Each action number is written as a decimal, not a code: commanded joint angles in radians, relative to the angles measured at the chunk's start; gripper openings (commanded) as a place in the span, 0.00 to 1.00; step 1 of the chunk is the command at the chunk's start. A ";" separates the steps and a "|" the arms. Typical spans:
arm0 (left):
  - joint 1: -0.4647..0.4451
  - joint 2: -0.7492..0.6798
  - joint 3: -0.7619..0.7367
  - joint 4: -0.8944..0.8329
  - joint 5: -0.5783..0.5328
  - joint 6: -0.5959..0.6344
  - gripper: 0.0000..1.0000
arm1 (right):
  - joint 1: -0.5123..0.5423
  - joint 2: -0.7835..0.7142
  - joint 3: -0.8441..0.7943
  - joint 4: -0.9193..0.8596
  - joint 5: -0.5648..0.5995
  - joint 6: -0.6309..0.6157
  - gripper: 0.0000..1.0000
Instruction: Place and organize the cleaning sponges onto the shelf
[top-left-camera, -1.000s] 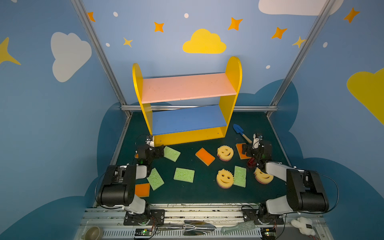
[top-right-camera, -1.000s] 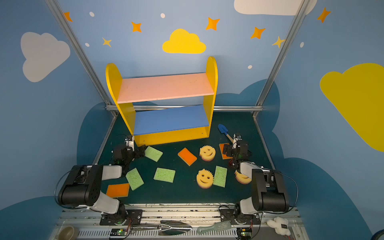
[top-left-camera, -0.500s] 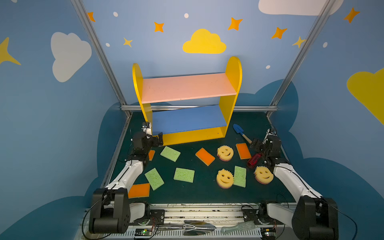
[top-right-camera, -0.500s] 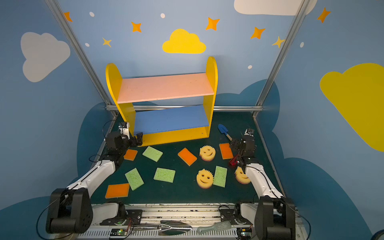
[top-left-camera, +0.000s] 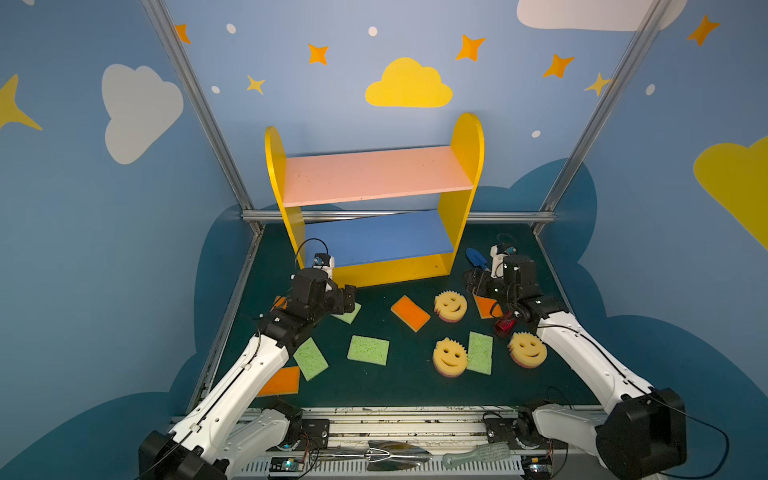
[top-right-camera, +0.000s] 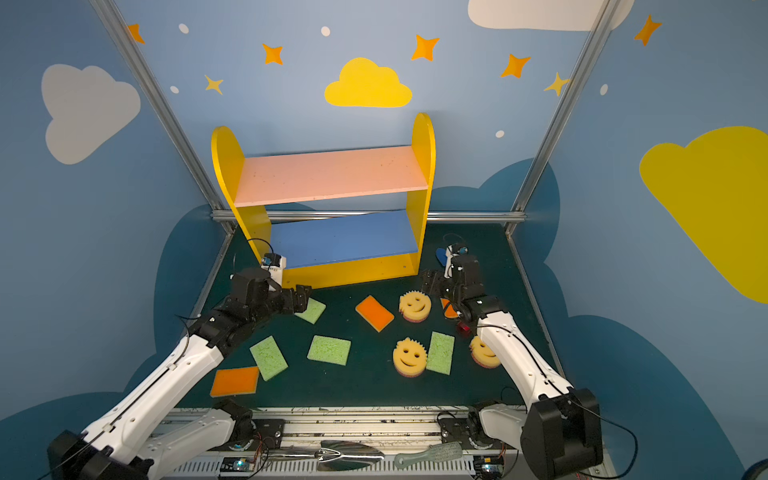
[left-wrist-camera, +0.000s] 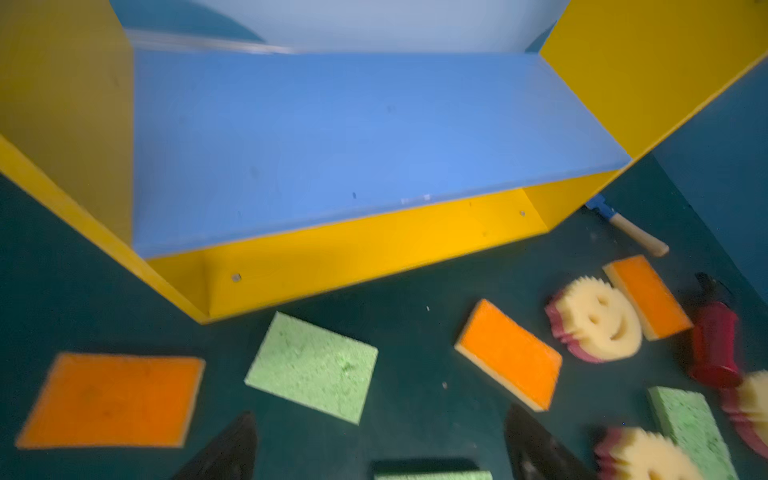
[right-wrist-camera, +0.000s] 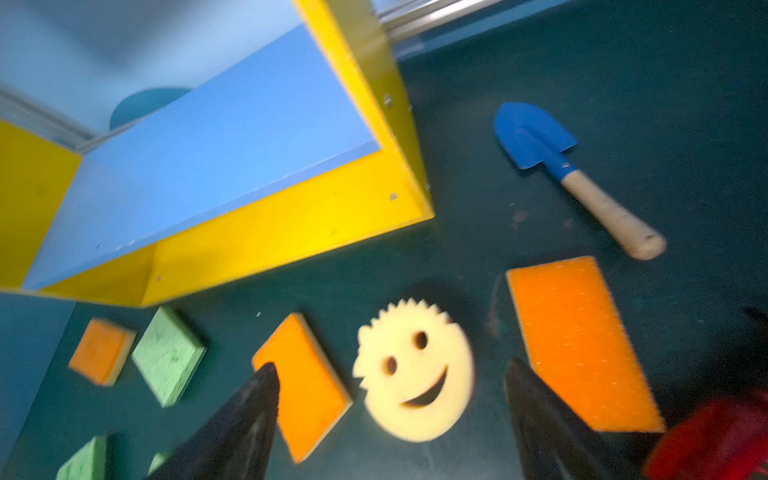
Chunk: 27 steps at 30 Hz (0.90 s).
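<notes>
In both top views, we see the shelf (top-left-camera: 390, 270) standing at twelve o'clock on a dark green mat (top-left-camera: 407, 386). All the cleaning sponges (top-left-camera: 368, 350) lie on the mat in front of it. A blue toy shovel (top-left-camera: 475, 257) lies at two o'clock, beside the shelf's right panel. A red object (top-left-camera: 504, 326) sits at three o'clock beneath the right arm. A metal trowel (top-left-camera: 390, 451) and a pale brush (top-left-camera: 478, 451) rest on the rail at six o'clock.

The left gripper (top-left-camera: 351, 297) hangs at ten o'clock, covering part of one of the green rectangles (top-left-camera: 349, 316). The right gripper (top-left-camera: 469, 280) hangs at two o'clock, and its arm hides part of one of the orange-topped rectangles (top-left-camera: 481, 304). We count four green rectangles, four orange-topped rectangles and three smiley faces (top-left-camera: 450, 357).

In the left wrist view, the left fingers (left-wrist-camera: 226, 455) are spread apart and closed on nothing. The shelf's blue board lies ahead of them.

In the right wrist view, the right fingers (right-wrist-camera: 241, 428) are also spread and closed on nothing. One smiley face shows on the mat between them, and the shovel lies beyond.
</notes>
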 joint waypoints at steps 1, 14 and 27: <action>-0.064 -0.036 -0.086 -0.059 -0.056 -0.154 0.85 | 0.061 0.014 0.066 -0.149 -0.119 -0.019 0.82; -0.111 -0.068 -0.351 0.079 0.057 -0.345 0.62 | 0.255 0.094 0.035 -0.127 -0.283 0.074 0.65; -0.130 0.151 -0.428 0.308 0.066 -0.377 0.50 | 0.235 0.215 0.081 -0.177 -0.309 0.008 0.64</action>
